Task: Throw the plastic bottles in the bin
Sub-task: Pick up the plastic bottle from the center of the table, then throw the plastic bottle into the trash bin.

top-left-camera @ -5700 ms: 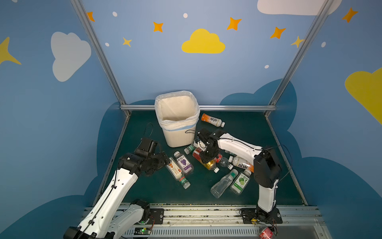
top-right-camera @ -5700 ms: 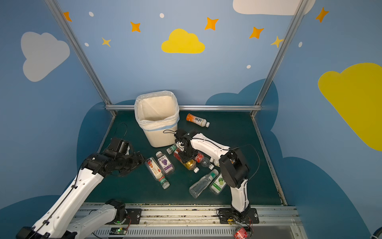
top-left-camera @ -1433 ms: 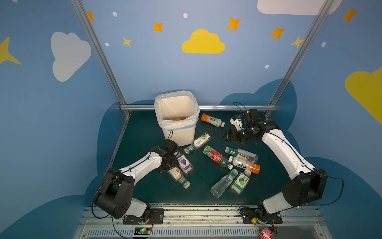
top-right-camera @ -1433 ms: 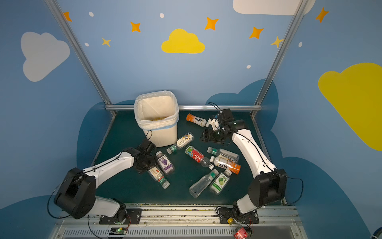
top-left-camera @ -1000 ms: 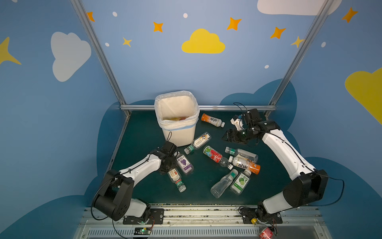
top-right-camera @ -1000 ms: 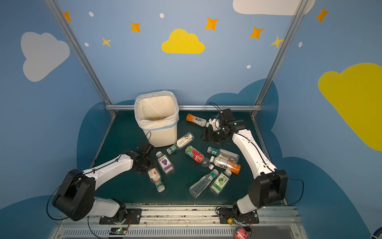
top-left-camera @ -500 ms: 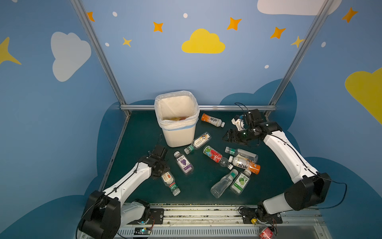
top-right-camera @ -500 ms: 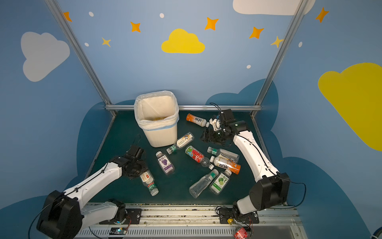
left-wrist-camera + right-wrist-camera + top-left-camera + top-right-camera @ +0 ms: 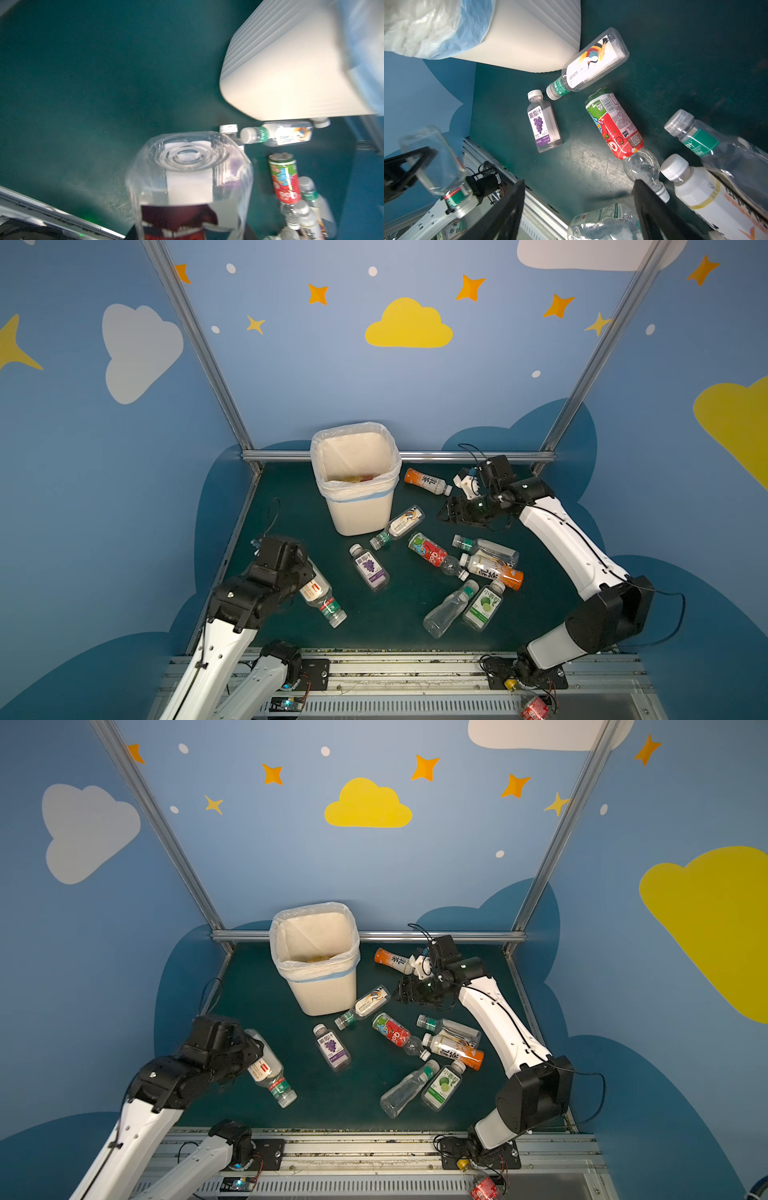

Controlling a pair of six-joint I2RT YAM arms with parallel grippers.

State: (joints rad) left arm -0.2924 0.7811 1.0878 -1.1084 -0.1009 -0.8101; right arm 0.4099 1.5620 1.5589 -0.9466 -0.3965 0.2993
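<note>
Left jaws gripping bottle (image 9: pixel 318 592), right jaws apart

Bin (image 9: pixel 361 510): matt cream plastic with finely ribbed walls. Liner bag (image 9: pixel 355 489): thin, crinkled translucent film. Clear bottle (image 9: pixel 187 166): glossy transparent plastic, ridged base, shiny printed label. Table mat (image 9: pixel 581 158): matt dark green, scuffed pale in patches. Frame rail (image 9: pixel 432 456): brushed dull-silver metal. Arm shells (image 9: pixel 569 539): smooth white plastic.

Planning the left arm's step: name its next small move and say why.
Probably swing the left gripper toward the bin and over its rim: it is shut on a clear red-labelled bottle, well short of the bin.
</note>
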